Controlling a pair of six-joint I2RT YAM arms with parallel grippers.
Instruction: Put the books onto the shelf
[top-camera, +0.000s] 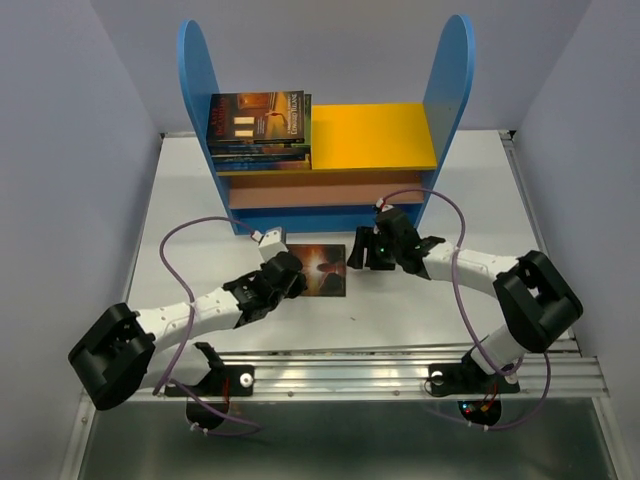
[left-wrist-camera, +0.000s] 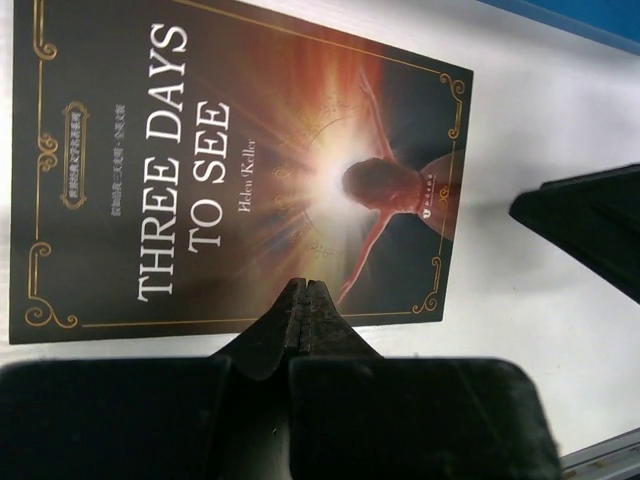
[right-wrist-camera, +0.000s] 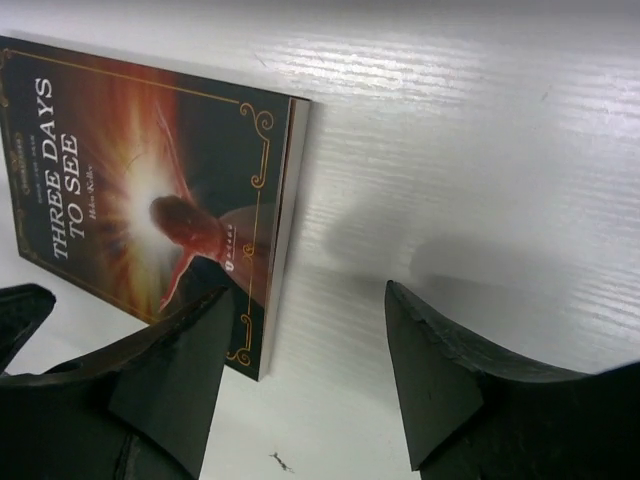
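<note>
Top external view gives us the shelf (top-camera: 448, 80) with a stack of books (top-camera: 258, 128) on the left of its yellow top board, and one book (top-camera: 325, 270) flat on the table (top-camera: 420, 310) before it, between both grippers. Only the left wrist view shows us the left gripper (left-wrist-camera: 305, 295) clenched, its tips pressed together over the cover's near edge. The right wrist view shows the right gripper (right-wrist-camera: 308, 292) spread and holding nothing, one finger above the book's corner, the other over the table.

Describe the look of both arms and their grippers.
The left arm and the right arm are built alike: white tubular links between bulky black joint housings, each trailed by a looping purple cable. The left gripper and the right gripper carry matte black, wedge-shaped fingers.
</note>
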